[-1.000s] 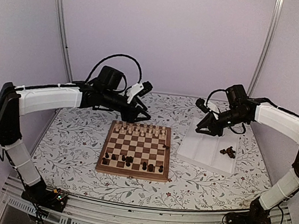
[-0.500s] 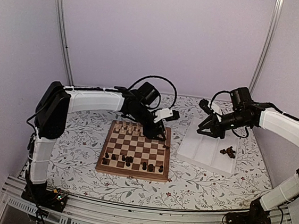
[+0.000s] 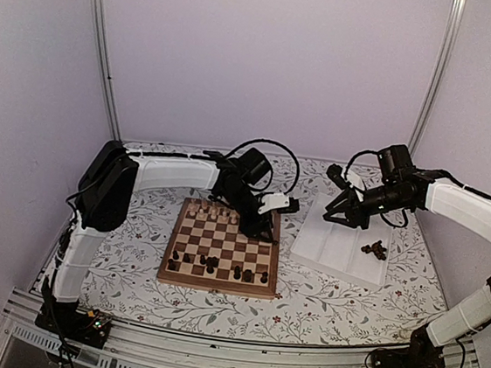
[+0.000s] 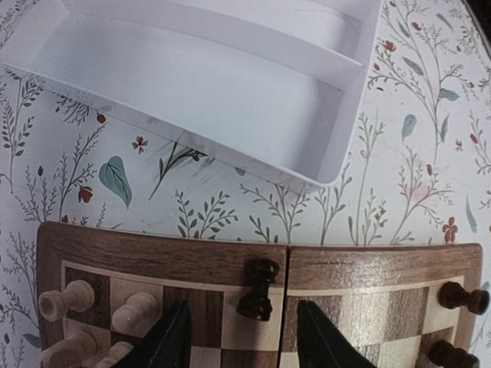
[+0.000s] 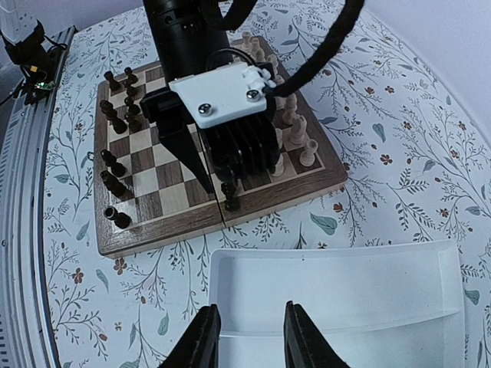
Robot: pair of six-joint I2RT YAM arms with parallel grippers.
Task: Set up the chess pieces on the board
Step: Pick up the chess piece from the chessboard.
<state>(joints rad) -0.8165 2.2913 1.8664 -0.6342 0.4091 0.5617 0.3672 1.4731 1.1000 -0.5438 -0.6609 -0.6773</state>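
The board [image 3: 221, 250] lies mid-table with several dark chess pieces [image 3: 211, 264] on its near rows and pale ones on the far row. My left gripper [image 3: 269, 229] is open at the board's right edge. In the left wrist view its fingers [image 4: 170, 337] stand on either side of a dark piece [image 4: 258, 290] lying on its side at the board's edge, not touching it. My right gripper [image 3: 331, 212] hovers open and empty over the white tray [image 3: 337, 246]. In the right wrist view the right gripper [image 5: 250, 307] is above the tray's near end [image 5: 337, 291]. A cluster of dark pieces [image 3: 373, 248] lies in the tray.
Pale chessmen [image 4: 65, 299] stand on the board left of my left fingers, and two more dark pieces [image 4: 462, 297] to the right. The tray's corner [image 4: 330, 165] lies close beyond the board's edge. A flower-patterned cloth covers the table.
My left arm has come down from the board's far side to its right edge. My right arm has shifted only slightly above the tray.
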